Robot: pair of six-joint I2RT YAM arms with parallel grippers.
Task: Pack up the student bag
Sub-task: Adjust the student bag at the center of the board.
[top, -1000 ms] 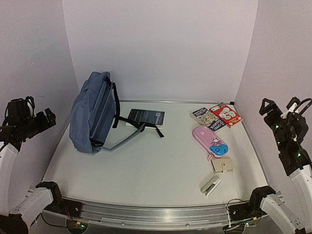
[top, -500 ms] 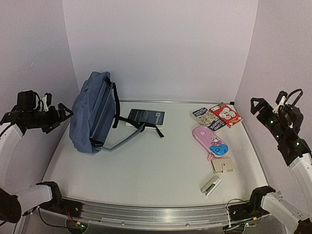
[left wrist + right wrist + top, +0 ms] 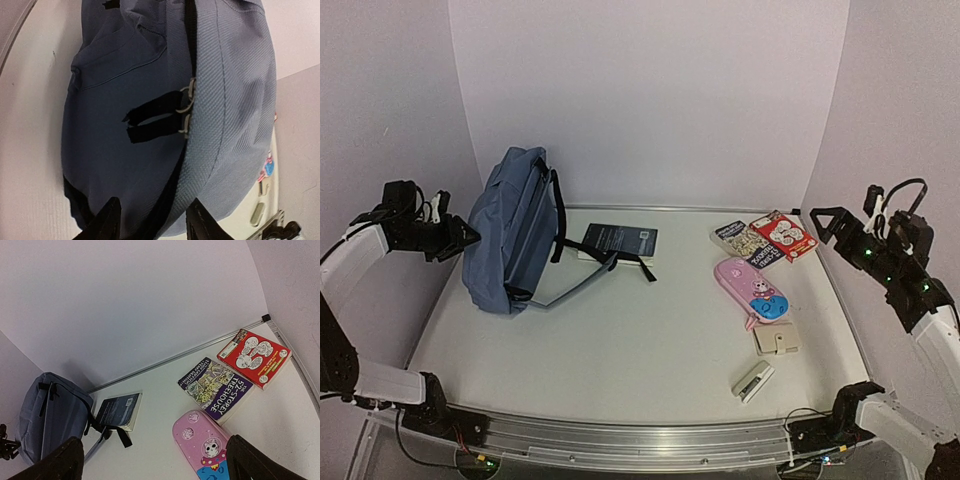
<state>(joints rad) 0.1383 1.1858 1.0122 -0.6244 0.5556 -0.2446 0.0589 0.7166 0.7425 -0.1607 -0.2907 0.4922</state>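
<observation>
Left arm swung in | student bag (image 3: 508, 232) just ahead of parted jaws

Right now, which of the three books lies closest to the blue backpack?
The dark-covered book, just right of the blue backpack by its black strap. The red book and the purple Treehouse book lie together at the far right.

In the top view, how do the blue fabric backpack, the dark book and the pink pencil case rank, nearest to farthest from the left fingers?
1. Dusty-blue fabric backpack, just beside the left fingers.
2. Dark rectangular book, middle, at the back.
3. Pink oblong pencil case, right side.
</observation>
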